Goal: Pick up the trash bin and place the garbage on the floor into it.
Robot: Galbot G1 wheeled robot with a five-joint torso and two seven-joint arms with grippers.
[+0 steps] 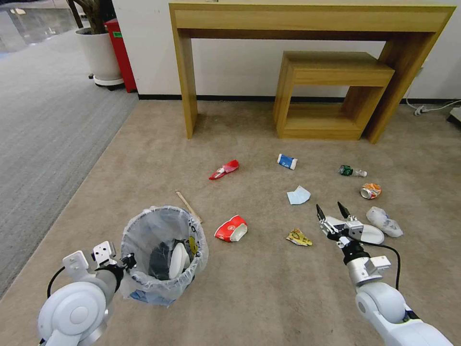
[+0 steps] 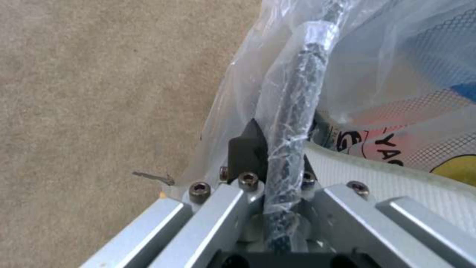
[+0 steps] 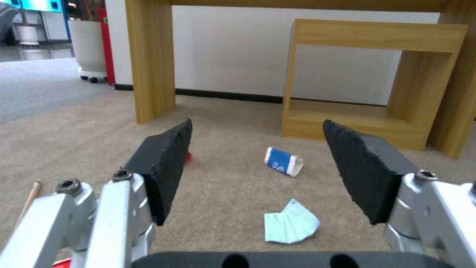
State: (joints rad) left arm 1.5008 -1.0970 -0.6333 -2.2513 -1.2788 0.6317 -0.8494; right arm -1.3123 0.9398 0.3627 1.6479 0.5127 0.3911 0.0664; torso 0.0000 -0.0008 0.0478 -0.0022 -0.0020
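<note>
The trash bin, lined with a crinkled clear bag, stands on the beige floor at the near left, with a white slipper inside. My left gripper is shut on its bagged black rim. My right gripper hangs open over another white slipper. Its fingers frame the blue mask and the blue-white cup. Garbage lies scattered around: a red cup, a red wrapper, a yellow wrapper, a stick, a bottle, an orange can and a white wad.
A wooden desk with a smaller wooden stool under it stands against the far wall. Grey ribbed carpet borders the left side. A white planter and a red box stand at the far left. A cable runs along the far right.
</note>
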